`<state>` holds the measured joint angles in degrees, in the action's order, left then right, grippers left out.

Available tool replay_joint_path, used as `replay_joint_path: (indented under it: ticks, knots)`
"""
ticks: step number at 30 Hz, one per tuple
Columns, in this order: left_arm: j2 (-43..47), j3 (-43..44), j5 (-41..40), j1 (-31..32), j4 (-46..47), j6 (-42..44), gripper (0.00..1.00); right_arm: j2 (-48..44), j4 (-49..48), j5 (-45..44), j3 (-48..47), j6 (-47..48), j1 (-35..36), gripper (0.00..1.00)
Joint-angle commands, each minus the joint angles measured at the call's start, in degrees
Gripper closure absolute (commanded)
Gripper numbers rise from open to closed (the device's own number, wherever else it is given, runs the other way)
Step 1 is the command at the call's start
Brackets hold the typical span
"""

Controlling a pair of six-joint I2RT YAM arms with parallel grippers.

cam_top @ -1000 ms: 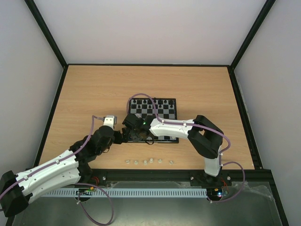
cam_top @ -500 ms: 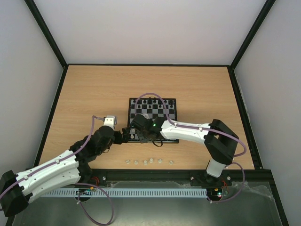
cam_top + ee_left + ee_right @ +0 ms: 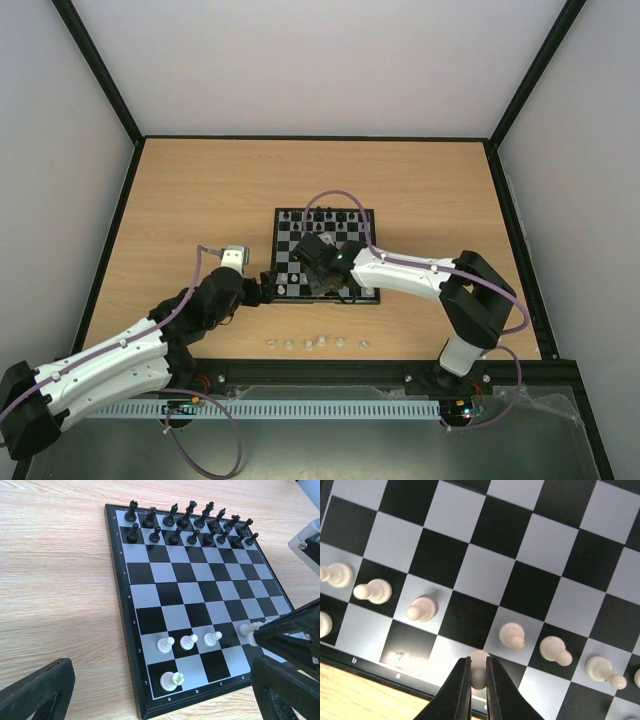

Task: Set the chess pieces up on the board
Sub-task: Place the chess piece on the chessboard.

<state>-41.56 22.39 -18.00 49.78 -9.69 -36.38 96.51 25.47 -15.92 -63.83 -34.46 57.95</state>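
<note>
The board (image 3: 292,245) lies mid-table, with black pieces along its far rows. My right gripper (image 3: 478,667) is shut on a whitish chess piece (image 3: 478,656) and holds it over the near edge squares of the board (image 3: 485,575). Several white pawns (image 3: 421,609) stand in the row beyond it. In the left wrist view three pawns (image 3: 188,641) and a rook (image 3: 171,680) stand at the board's (image 3: 200,575) near left corner. My left gripper (image 3: 165,700) is open, just off that corner. From above, it (image 3: 262,285) sits left of the board.
Several loose whitish pieces (image 3: 315,343) lie in a row on the wooden table between the board and the arm bases. The right arm (image 3: 420,275) stretches over the board's near right side. Black frame rails (image 3: 130,130) edge the table.
My right gripper has moved right and a little farther in over the board's near rows, still carrying its piece. The left arm has stayed put.
</note>
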Motion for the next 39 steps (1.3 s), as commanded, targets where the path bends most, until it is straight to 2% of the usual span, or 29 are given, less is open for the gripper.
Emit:
replay_joint_path:
  ticks: [1, 18, 39]
  knots:
    - [-0.23, -0.57, -0.1, -0.3, 0.42, 0.52, 0.01, 1.47, 0.94, -0.03, -1.1, 1.61, -1.11, 0.94]
    - [-0.37, -0.59, -0.28, -0.54, 0.31, 0.45, 0.01, 6.41, -0.48, 1.94, -4.43, 3.87, -2.67, 0.93]
    - [-0.32, -0.54, -0.19, -0.74, 0.33, 0.48, 0.01, 6.82, -1.38, 2.9, -4.81, 4.31, -3.42, 0.84]
